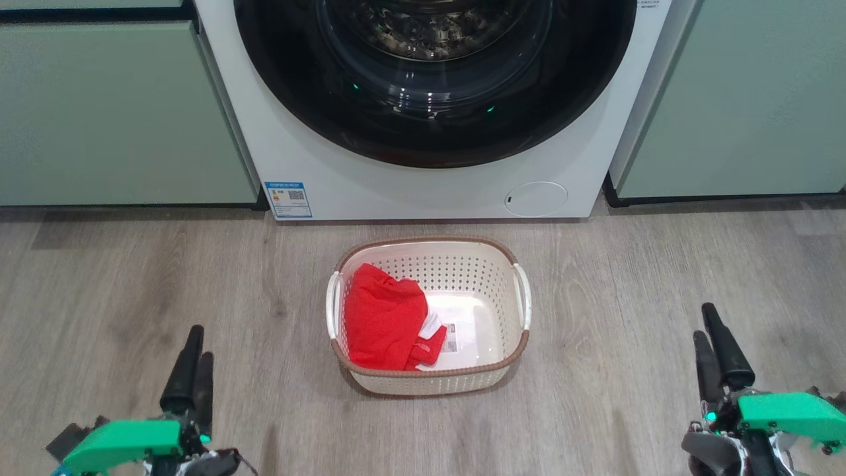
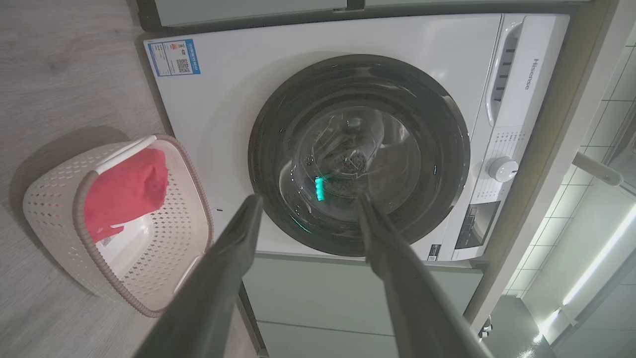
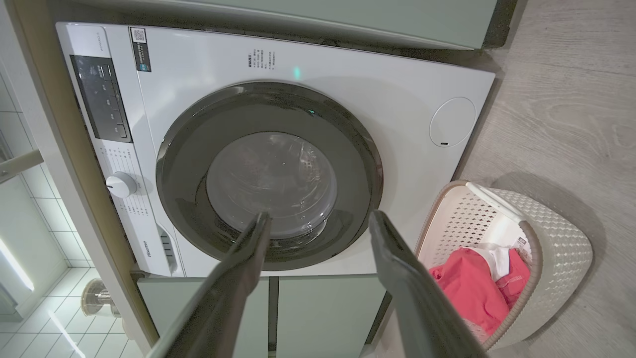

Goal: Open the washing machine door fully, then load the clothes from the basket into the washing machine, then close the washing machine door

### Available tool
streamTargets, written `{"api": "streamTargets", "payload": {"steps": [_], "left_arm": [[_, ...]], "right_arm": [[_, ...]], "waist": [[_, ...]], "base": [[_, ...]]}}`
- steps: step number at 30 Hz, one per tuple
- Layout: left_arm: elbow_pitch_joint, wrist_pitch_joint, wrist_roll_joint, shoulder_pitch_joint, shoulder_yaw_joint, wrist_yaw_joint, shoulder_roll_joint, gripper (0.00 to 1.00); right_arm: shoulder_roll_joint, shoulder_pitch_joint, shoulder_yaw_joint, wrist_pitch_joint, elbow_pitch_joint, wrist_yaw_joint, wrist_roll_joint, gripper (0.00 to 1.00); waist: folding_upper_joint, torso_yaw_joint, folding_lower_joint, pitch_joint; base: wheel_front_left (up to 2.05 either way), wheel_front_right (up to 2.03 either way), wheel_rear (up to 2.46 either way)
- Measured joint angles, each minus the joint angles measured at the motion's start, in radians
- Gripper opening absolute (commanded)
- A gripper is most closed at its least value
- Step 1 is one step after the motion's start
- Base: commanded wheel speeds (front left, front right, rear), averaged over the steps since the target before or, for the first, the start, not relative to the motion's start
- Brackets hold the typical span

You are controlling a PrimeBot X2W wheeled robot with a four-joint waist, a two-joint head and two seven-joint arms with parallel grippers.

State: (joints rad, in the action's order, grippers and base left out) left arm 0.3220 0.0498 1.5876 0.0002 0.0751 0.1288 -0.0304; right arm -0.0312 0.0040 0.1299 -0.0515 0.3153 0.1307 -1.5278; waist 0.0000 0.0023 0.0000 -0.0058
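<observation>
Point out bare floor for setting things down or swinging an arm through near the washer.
Free: wood floor between the left gripper and the basket; the same between basket and right gripper. Basket's right half is bare beside the clothes. Tight: the strip between basket and washing machine.

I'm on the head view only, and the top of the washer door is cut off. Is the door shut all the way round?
Observer: Yes. In the right wrist view the door lies flush on the front of the washer around its whole black rim, with no gap.
Operator: From here each gripper's fingers look almost together. Are they open?
Observer: Both are open. Each wrist view shows its own gripper from above: the left gripper and the right gripper have their fingers spread wide, with nothing between them.
</observation>
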Motion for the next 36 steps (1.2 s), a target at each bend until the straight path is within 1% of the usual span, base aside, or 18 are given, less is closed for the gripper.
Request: {"api": "streamTargets", "payload": {"steps": [5,12,17,20,26,36], "left_arm": [[-0.013,-0.017,-0.041,-0.001,0.023,0.0,0.0,1.0],[-0.035,-0.035,-0.089,-0.008,0.029,0.0,0.0,1.0],[-0.061,-0.052,-0.137,-0.021,0.045,0.0,0.0,1.0],[-0.089,-0.06,-0.193,-0.021,0.048,0.0,0.0,1.0],[-0.115,-0.077,-0.231,-0.022,0.052,0.0,0.0,1.0],[-0.184,-0.104,-0.369,-0.032,0.06,0.0,-0.001,1.0]], "right_arm": [[0.0,-0.001,0.01,0.011,-0.019,0.0,0.063,1.0],[0.0,-0.016,0.04,0.029,-0.062,0.0,0.167,1.0],[0.0,-0.016,0.046,0.048,-0.097,0.0,0.28,1.0],[0.0,-0.017,0.044,0.058,-0.126,0.0,0.331,1.0],[0.0,-0.029,0.038,0.071,-0.179,0.0,0.445,1.0],[0.0,-0.037,0.014,0.102,-0.252,0.0,0.639,1.0]], "waist": [[0.0,0.0,0.0,-0.001],[0.0,0.003,0.0,-0.003],[0.0,0.004,0.0,-0.003],[0.0,0.005,0.0,-0.003],[0.0,0.007,0.0,-0.002],[0.0,0.01,0.0,-0.002]], "base": [[0.0,0.0,0.0],[0.0,0.0,0.0],[0.0,0.0,0.0],[0.0,0.0,0.0],[0.0,0.0,0.0],[0.0,0.0,0.0]]}}
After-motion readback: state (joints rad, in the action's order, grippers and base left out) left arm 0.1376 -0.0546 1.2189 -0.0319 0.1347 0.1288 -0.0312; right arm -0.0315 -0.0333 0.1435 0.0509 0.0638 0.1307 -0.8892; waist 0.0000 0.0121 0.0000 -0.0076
